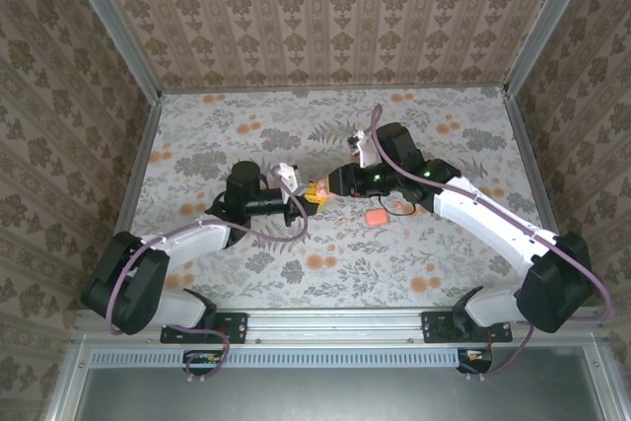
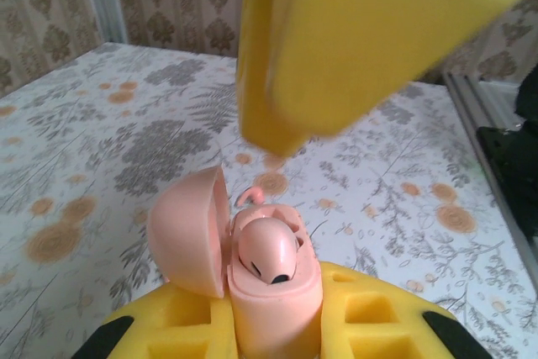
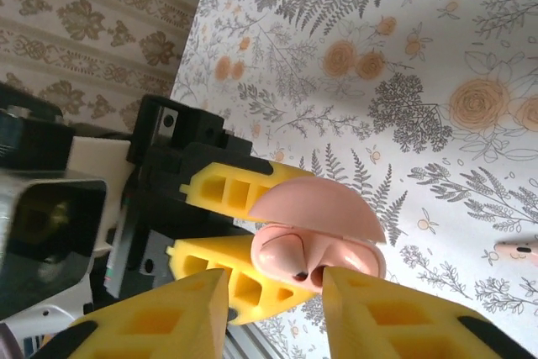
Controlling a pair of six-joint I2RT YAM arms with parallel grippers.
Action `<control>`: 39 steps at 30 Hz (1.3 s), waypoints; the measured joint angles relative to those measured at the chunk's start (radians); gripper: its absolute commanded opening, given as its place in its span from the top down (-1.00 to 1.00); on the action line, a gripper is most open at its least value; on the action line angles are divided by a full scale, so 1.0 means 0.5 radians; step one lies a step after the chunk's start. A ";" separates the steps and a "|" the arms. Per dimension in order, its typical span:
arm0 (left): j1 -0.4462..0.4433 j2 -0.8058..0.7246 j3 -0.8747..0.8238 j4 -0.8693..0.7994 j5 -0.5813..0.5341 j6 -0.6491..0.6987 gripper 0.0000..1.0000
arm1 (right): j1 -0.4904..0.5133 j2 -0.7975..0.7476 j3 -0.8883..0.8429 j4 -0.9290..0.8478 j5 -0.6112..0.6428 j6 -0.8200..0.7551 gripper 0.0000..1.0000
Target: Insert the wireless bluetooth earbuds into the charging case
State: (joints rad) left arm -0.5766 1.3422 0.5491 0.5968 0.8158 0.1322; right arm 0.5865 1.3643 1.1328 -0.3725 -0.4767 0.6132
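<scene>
The left gripper (image 2: pixel 273 338) is pinching the open charging case (image 2: pixel 277 300); one earbud (image 2: pixel 267 254) is sitting in its socket; the right gripper (image 3: pixel 273 279) is hovering above, fingers parted; best pressing straight down, gently.

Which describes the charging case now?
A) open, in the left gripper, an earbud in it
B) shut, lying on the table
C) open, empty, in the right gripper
A: the left gripper is shut on the charging case, its lid stands open, and an earbud sits inside.
</scene>
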 measured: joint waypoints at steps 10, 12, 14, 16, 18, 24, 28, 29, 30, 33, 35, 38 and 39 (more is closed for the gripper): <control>-0.025 -0.284 -0.200 -0.083 -0.400 0.002 0.69 | -0.027 -0.031 0.274 -0.562 0.251 0.040 0.16; -0.040 -0.326 -0.220 -0.117 -0.478 0.005 0.69 | -0.027 -0.022 0.302 -0.671 0.303 0.092 0.16; -0.061 -0.369 -0.228 -0.164 -0.558 0.010 0.69 | -0.027 -0.005 0.303 -0.766 0.356 0.152 0.15; -0.079 -0.407 -0.235 -0.195 -0.629 0.016 0.69 | -0.027 0.025 0.302 -0.849 0.397 0.226 0.14; -0.090 -0.447 -0.248 -0.212 -0.691 0.023 0.69 | -0.027 0.079 0.301 -0.900 0.423 0.300 0.14; -0.094 -0.555 -0.282 -0.333 -0.831 0.037 0.69 | -0.005 0.310 0.294 -0.940 0.433 0.456 0.14; -0.099 -0.613 -0.292 -0.420 -0.900 0.037 0.69 | 0.038 0.498 0.296 -0.925 0.431 0.504 0.13; -0.102 -0.629 -0.298 -0.430 -0.915 0.037 0.69 | 0.047 0.549 0.299 -0.923 0.430 0.509 0.13; -0.103 -0.642 -0.302 -0.436 -0.925 0.037 0.69 | 0.054 0.594 0.304 -0.922 0.430 0.511 0.13; -0.103 -0.687 -0.325 -0.462 -0.954 0.037 0.68 | 0.068 0.743 0.326 -0.894 0.417 0.517 0.13; -0.103 -0.708 -0.343 -0.479 -0.969 0.037 0.68 | 0.074 0.828 0.330 -0.864 0.410 0.517 0.13; -0.103 -0.725 -0.355 -0.529 -0.986 0.037 0.68 | 0.081 0.932 0.341 -0.832 0.394 0.517 0.13; -0.103 -0.731 -0.356 -0.539 -0.991 0.037 0.68 | 0.081 0.963 0.349 -0.826 0.386 0.517 0.13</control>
State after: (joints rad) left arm -0.6281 0.9768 0.3710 0.3275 0.3202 0.1505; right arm 0.6270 1.8458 1.3071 -0.7856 -0.2836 0.8715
